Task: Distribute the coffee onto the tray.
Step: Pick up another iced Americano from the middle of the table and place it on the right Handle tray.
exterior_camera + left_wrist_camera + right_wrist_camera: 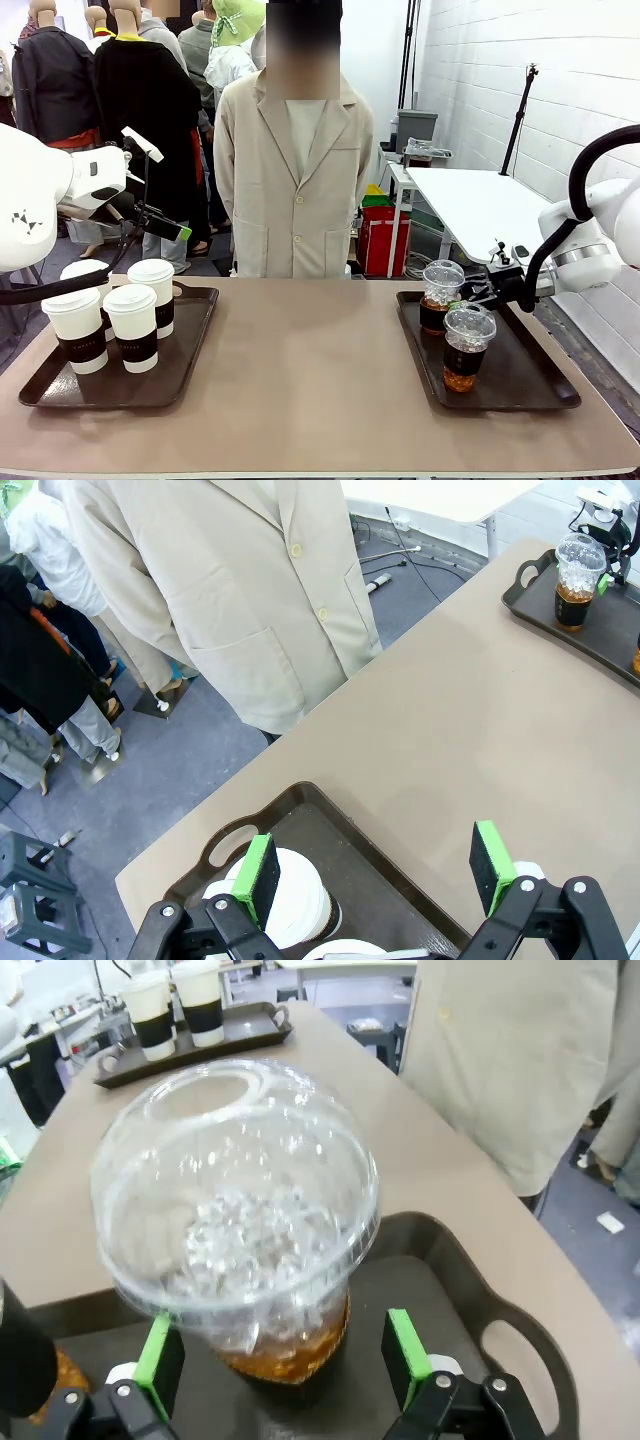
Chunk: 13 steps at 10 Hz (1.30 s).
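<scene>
Two brown trays are sitting on the tan surface (310,380) as a person in a beige coat (293,170) is standing at its far side. On the right tray (520,385), two clear dome-lidded cups of amber drink are standing upright: the far iced cup (441,295) and, just in front of it, the near iced cup (467,346). The right pincer (285,1360) is standing spread wide around the far cup, its green pads (405,1358) flanking the cup without visibly gripping it. On the left tray (185,335), four white lidded paper cups (132,325) with dark sleeves are standing clustered. The left pincer (375,875) is hanging above them, gaping wide and holding nothing.
</scene>
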Each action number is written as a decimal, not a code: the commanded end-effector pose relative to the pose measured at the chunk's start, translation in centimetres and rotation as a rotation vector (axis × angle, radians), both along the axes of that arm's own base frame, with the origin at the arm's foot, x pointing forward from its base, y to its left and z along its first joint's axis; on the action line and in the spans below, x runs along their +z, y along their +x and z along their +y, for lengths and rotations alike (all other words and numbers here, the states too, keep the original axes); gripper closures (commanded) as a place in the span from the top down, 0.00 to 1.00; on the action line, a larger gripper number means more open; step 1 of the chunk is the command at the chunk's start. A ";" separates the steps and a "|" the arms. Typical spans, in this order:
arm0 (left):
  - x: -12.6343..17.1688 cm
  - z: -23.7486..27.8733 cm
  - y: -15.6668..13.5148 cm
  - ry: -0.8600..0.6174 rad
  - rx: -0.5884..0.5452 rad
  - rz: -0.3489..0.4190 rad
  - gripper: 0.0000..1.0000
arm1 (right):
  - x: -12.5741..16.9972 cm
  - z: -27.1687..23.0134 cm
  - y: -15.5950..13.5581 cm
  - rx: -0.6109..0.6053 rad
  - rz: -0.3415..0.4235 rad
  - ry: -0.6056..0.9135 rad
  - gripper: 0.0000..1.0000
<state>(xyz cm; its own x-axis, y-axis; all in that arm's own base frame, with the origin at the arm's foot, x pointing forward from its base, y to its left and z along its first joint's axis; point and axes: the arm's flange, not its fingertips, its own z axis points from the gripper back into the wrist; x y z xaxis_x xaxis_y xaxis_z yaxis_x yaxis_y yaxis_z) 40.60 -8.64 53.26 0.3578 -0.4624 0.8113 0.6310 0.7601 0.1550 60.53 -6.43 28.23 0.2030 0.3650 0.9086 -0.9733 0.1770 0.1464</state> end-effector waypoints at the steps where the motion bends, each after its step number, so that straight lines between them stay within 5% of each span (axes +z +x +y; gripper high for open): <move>1: 0.1 0.1 -0.1 0.007 0.003 0.006 1.00 | 0.1 -0.8 -1.7 -0.011 0.033 -0.023 1.00; 13: 0.1 0.1 -0.1 0.007 0.003 0.006 1.00 | -0.9 -2.4 -1.9 -0.035 0.035 -0.016 1.00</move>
